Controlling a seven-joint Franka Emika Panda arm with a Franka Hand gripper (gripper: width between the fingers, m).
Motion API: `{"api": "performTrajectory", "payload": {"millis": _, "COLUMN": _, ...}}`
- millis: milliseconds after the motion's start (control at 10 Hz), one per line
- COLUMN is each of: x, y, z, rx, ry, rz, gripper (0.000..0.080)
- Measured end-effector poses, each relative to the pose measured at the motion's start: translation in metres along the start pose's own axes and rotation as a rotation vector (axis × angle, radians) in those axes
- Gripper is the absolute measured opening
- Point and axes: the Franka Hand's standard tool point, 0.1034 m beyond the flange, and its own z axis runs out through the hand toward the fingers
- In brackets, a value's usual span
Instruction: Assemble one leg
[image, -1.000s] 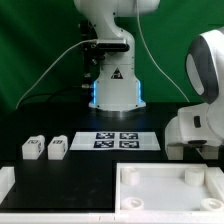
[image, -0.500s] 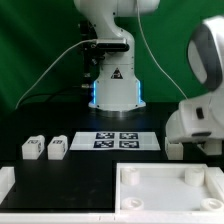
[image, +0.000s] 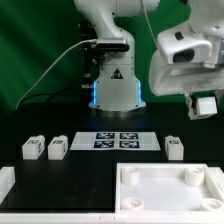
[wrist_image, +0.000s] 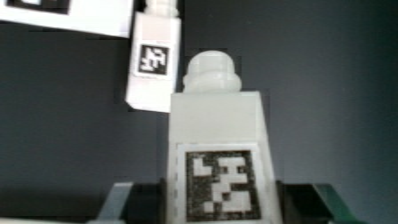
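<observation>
White leg (image: 207, 105) sits clamped in the gripper (wrist_image: 217, 203), aloft at the exterior view's right; transport step judged in hand; next move: align its knobbed end over a tabletop (image: 160, 195) corner, then lower.

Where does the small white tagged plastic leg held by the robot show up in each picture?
Exterior view: small white plastic leg hangs high at the exterior view's right, in the gripper.
Wrist view: the leg fills the centre, tag facing the camera.
Shared landmark: the flat white marker board.
</observation>
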Motion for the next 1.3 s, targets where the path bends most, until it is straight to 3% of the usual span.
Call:
{"api": "performTrajectory", "payload": {"millis": 200, "x": 0.003, "y": 0.001, "z": 0.001, "rx": -0.007, "ry": 0.272, "rz": -0.010, "gripper": 0.0291}}
{"api": "performTrajectory", "payload": {"millis": 300, "x": -0.001, "y": 0.002, "z": 0.003, "rx": -0.010, "ry": 0.318, "rz": -0.013, "gripper": 0.0291}}
{"api": "performTrajectory", "payload": {"millis": 400, "x": 0.020, "y": 0.000, "z": -0.010, "rx": -0.010, "ry": 0.451, "rz": -0.041, "gripper": 0.0291}}
{"api": "performTrajectory", "payload": {"millis": 500, "x": 0.035, "y": 0.006, "z": -0.031, "rx": -0.029, "ry": 0.515, "rz": -0.089, "gripper": 0.0291}}
{"api": "performTrajectory", "payload": {"millis": 600, "x": 0.057, "y": 0.006, "z": -0.058, "rx": -0.021, "ry": 0.630, "rz": -0.100, "gripper": 0.0291}}
{"api": "performTrajectory", "payload": {"millis": 700, "x": 0.076, "y": -0.001, "z": -0.072, "rx": -0.003, "ry": 0.743, "rz": -0.111, "gripper": 0.0291}}
{"api": "performTrajectory", "payload": {"millis": 800, "x": 0.082, "y": -0.018, "z": -0.074, "rx": 0.021, "ry": 0.852, "rz": -0.136, "gripper": 0.0291}}
{"api": "performTrajectory", "payload": {"millis": 1000, "x": 0.078, "y": -0.018, "z": -0.073, "rx": 0.052, "ry": 1.021, "rz": -0.132, "gripper": 0.0291}}
{"api": "performTrajectory", "payload": {"millis": 1100, "x": 0.077, "y": -0.018, "z": -0.061, "rx": 0.046, "ry": 0.985, "rz": -0.137, "gripper": 0.0291}}
{"api": "performTrajectory", "payload": {"millis": 1200, "x": 0.081, "y": -0.011, "z": -0.063, "rx": 0.024, "ry": 0.987, "rz": -0.162, "gripper": 0.0291}}
{"api": "performTrajectory", "payload": {"millis": 1300, "x": 0.096, "y": 0.004, "z": -0.063, "rx": -0.006, "ry": 0.991, "rz": -0.180, "gripper": 0.0291}}
